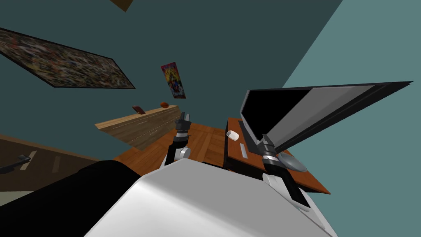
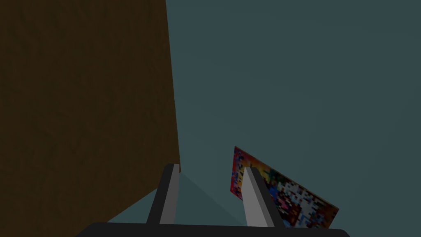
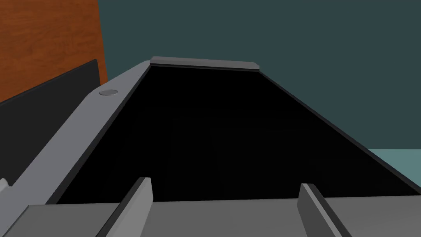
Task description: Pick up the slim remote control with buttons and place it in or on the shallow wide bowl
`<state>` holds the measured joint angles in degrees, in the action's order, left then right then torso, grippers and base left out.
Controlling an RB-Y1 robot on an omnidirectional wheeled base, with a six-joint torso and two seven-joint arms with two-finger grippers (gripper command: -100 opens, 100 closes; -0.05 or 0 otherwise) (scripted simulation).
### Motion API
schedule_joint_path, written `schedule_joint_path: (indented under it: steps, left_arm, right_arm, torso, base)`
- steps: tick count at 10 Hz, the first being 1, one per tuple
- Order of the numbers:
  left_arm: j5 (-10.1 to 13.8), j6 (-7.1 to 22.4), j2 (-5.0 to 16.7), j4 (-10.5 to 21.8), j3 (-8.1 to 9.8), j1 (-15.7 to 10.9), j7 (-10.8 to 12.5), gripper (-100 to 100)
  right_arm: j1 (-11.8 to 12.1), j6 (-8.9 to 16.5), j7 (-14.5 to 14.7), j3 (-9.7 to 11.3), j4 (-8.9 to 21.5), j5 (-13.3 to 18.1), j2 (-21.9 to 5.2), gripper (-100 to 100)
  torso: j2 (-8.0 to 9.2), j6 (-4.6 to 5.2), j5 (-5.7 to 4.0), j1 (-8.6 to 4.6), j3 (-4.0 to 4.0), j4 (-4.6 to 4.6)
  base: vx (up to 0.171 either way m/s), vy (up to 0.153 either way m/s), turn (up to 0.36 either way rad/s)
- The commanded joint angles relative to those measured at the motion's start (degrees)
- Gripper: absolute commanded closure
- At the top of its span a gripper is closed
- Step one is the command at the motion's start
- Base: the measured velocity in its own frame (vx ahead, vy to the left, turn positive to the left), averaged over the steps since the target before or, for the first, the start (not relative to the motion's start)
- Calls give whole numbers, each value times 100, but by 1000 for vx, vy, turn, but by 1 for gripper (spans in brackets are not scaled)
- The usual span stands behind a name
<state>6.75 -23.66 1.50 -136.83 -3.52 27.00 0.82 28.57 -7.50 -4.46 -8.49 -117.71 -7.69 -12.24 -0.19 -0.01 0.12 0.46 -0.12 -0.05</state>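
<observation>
A slim light grey remote [image 1: 244, 151] lies flat on the reddish-brown TV stand [image 1: 316, 183], in front of the screen. A wide, shallow grey bowl [image 1: 293, 162] sits on the same stand, to the right of the remote. My right gripper [image 1: 265, 139] hovers between them, close to the television, with the bowl just beside its wrist. In the right wrist view this gripper [image 3: 226, 181] is open and empty, facing the black screen. My left gripper [image 1: 183, 116] is raised over the wooden floor, away from the stand. Its fingers [image 2: 170, 193] stand fairly close together with nothing between them.
A large television [image 1: 287, 111] leans over the back of the stand. A small white bowl [image 1: 233, 135] sits at the stand's far left end. A light wooden dresser [image 1: 139, 123] stands along the wall on the left, with two small brown things on top.
</observation>
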Motion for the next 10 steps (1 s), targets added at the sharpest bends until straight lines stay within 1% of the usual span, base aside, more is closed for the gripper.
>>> schedule_joint_path:
  steps: [1, 2, 3, 4, 5, 6, 7, 8, 9, 10]
  left_arm:
    - [0, 0, 0, 0, 0, 0, 0, 0]
    - [0, 0, 0, 0, 0, 0, 0, 0]
    - [0, 0, 0, 0, 0, 0, 0, 0]
    - [0, 0, 0, 0, 0, 0, 0, 0]
    - [0, 0, 0, 0, 0, 0, 0, 0]
    - [0, 0, 0, 0, 0, 1, 0, 0]
    - [0, 0, 0, 0, 0, 0, 0, 0]
    - [0, 0, 0, 0, 0, 0, 0, 0]
    - [0, 0, 0, 0, 0, 0, 0, 0]
    - [0, 0, 0, 0, 0, 0, 0, 0]
  right_arm:
    - [-27, 274, -97, -220, 284, -97, -78, -100]
    - [-65, 480, -190, -417, 448, -190, -149, -100]
    - [-65, 502, -190, -425, 548, -190, -149, -100]
    - [-103, 737, -286, -632, 819, -287, -218, -100]
    - [-142, 904, -388, -791, 1009, -389, -285, -100]
    - [-142, 979, -388, -838, 1096, -389, -285, -100]
    - [-183, 1227, -494, -1041, 1355, -494, -351, -100]
    - [-183, 1227, -494, -1041, 1377, -494, -351, -100]
    - [-226, 1432, -604, -1237, 1631, -603, -414, -100]
    - [-226, 1479, -604, -1237, 1661, -603, -414, -100]
  torso:
    - [0, 0, 0, 0, 0, 0]
    - [8, 1, -1, -1, 5, 2]
    - [9, 1, 1, 11, 6, 2]
    - [8, 0, 0, 2, 5, 2]
    - [-1, 1, -1, 0, 0, 0]
    - [-11, 1, 3, 19, -5, -2]
    - [-4, 0, 2, 11, -3, -1]
    - [-1, 2, 2, 13, 0, 0]
    - [2, 0, 1, -2, 1, 1]
    - [2, 0, -3, -13, 1, 1]
  base:
    - [11, 122, -42]
    - [16, 169, -72]
    - [24, 132, -32]
    - [56, 122, -35]
    - [83, 195, -66]
    - [47, 157, -35]
    - [42, 165, -29]
    - [37, 118, -35]
    - [36, 90, -37]
    - [40, 77, -17]
